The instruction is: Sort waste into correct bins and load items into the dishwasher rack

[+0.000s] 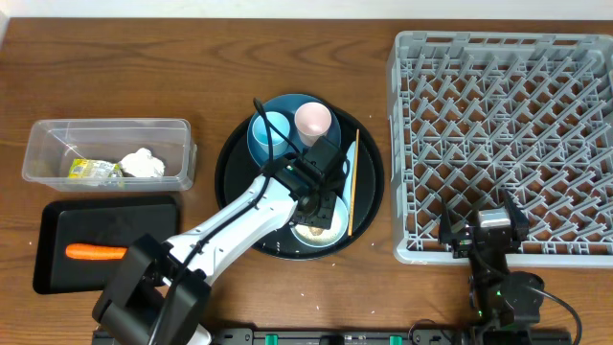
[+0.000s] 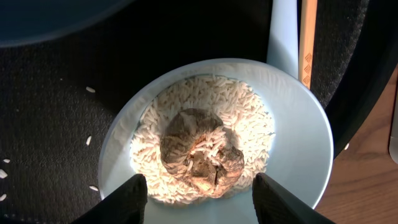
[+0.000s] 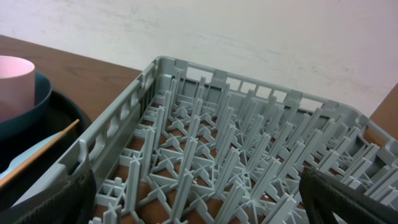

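Food scraps, a brownish lump bedded in rice grains, lie in the white bowl, just up-frame of my left claw and centred on its gap. That claw stands about half open with nothing in it: one finger shows at each side of the lower edge of the wrist view, and only rice lies between them. The lump is slightly longer from upper left to lower right, so the fingers bracket it roughly across its shorter side. My judgement is that a short advance and descent would put the pads on either flank.

Outward from there, the bowl sits on the round black tray, with the chopstick lying lengthways at upper right, clear of the claw. Loose grains are scattered on the tray at left.

Overhead, the left arm reaches over the tray at centre frame. My right claw is fully open and empty at the lower edge of the dishwasher rack, well apart from the bowl. The left arm is plainly the nearer.

The carrot lies in the shallow black tray at lower left on the counter.
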{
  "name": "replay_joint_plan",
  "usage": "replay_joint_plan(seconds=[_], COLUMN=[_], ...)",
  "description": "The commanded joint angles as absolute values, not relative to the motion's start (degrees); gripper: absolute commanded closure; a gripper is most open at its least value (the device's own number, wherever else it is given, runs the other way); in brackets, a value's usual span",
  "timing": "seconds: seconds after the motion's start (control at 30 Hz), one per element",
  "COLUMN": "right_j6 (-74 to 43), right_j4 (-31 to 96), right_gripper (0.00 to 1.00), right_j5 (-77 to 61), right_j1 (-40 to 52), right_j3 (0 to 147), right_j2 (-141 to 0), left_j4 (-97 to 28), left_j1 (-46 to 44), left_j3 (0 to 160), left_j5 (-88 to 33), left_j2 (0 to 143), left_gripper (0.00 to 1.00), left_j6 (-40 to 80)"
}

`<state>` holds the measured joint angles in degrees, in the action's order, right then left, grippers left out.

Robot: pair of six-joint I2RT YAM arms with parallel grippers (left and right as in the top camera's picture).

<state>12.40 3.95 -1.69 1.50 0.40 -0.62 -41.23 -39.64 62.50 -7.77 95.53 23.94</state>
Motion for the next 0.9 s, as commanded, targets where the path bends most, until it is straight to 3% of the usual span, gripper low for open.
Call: replay_joint_plan(seconds=[0.0,0.87], right_j6=[12.7,12.7], right_j4=[4.1,4.1], right_gripper=[0.01,0.01], right_j5=[-1.5,-1.5], right_j1=[1.1,1.1], right_j3=[0.3,0.3], right_j2=[-0.4,-0.4], left_j4=[-41.0,-37.5], left_j1=[-39.7,-40.7], left_j3=[62.7,61.8], left_j5=[-7.9,-7.9], left_j2=[96.4,100.2], left_gripper=[0.44,0.43], left_j6=[23.7,23.7])
